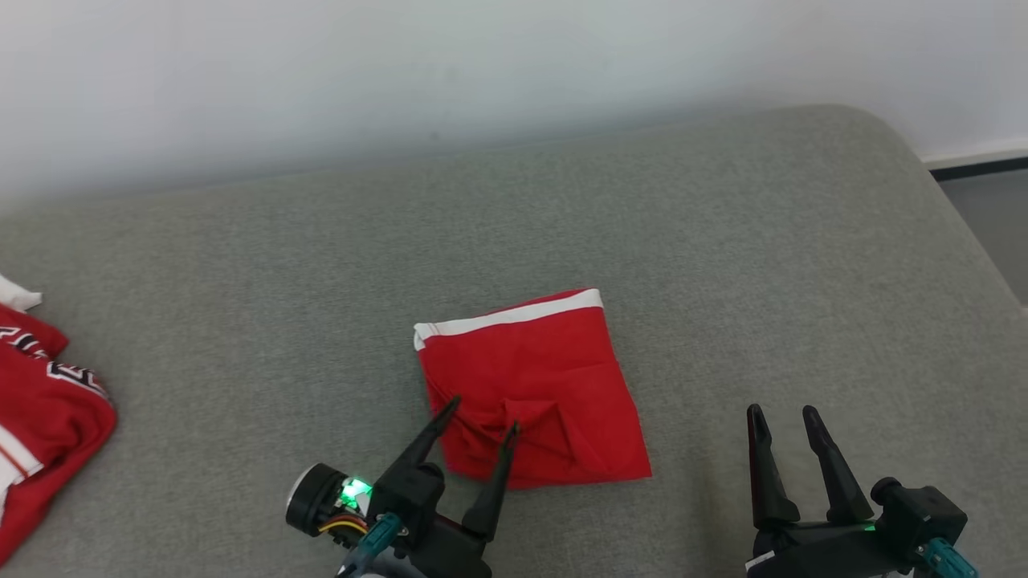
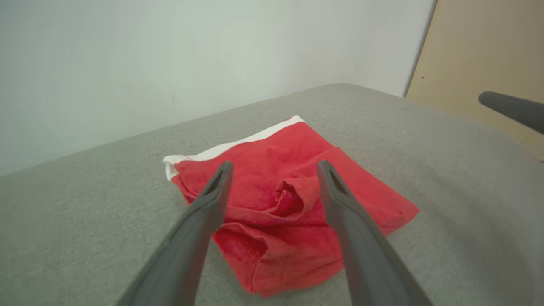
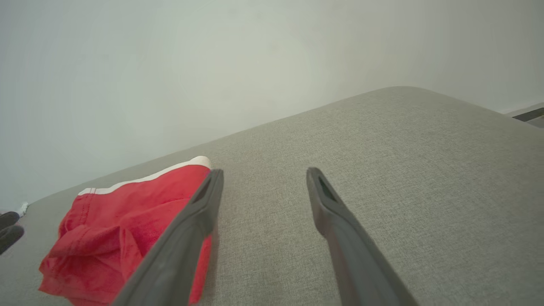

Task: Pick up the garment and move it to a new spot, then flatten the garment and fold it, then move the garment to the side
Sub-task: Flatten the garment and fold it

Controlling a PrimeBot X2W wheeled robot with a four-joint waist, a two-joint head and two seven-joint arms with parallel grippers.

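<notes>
The garment (image 1: 534,385) is red with a white band along its far edge, folded into a rough square in the middle of the grey cushion. My left gripper (image 1: 483,416) hovers open over its near left part, fingertips above the creased fabric, nothing held. In the left wrist view the garment (image 2: 289,199) lies between and beyond the open left gripper (image 2: 275,166). My right gripper (image 1: 783,417) stands open over bare cushion to the garment's right. The right wrist view shows the garment (image 3: 119,229) left of the open right gripper (image 3: 262,174).
A second red garment with white and black lettering (image 1: 40,417) lies at the cushion's left edge. The grey cushion (image 1: 723,265) meets a pale wall behind and rounds off at the far right, where floor (image 1: 988,209) shows.
</notes>
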